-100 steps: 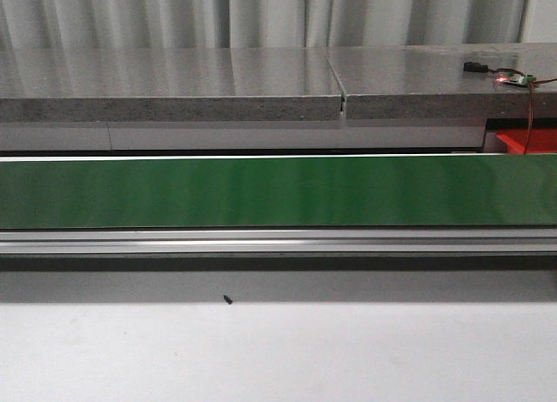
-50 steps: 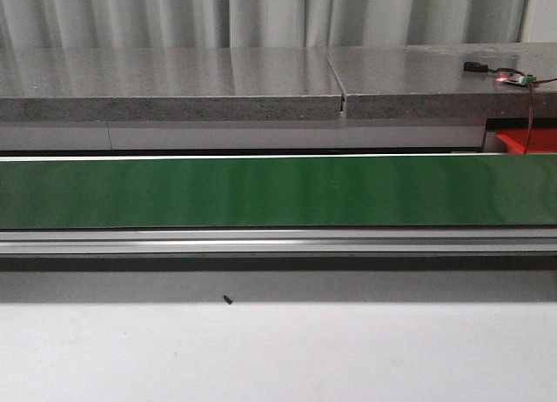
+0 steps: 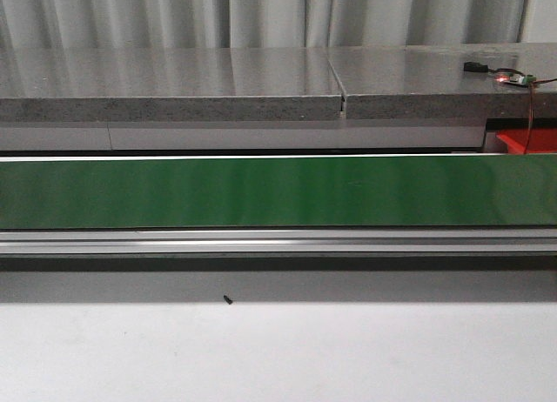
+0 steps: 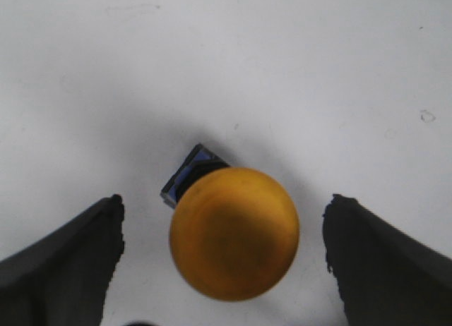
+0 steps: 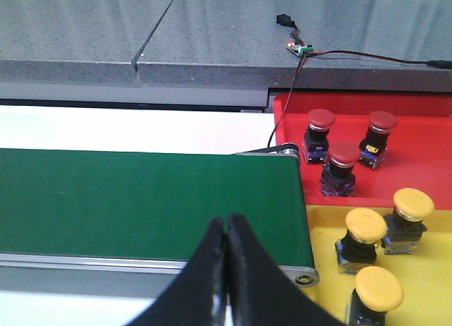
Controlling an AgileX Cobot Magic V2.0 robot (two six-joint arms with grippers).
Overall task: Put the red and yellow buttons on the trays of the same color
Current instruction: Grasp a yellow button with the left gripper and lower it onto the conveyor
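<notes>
Left wrist view: I hold the left gripper (image 4: 224, 269) wide open astride a yellow button (image 4: 234, 232) on the white counter (image 4: 282, 72), untouched; closing comes next. Right gripper (image 5: 227, 262) is closed, empty, yellow tray (image 5: 431, 269) at its 3 o'clock.

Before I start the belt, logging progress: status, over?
Left claw open, straddling a yellow button on the white table. Right claw shut, empty, above the belt. Nothing blocking.

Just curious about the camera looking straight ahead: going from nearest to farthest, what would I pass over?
White table → metal rail → green belt → grey counter → curtain.
</notes>
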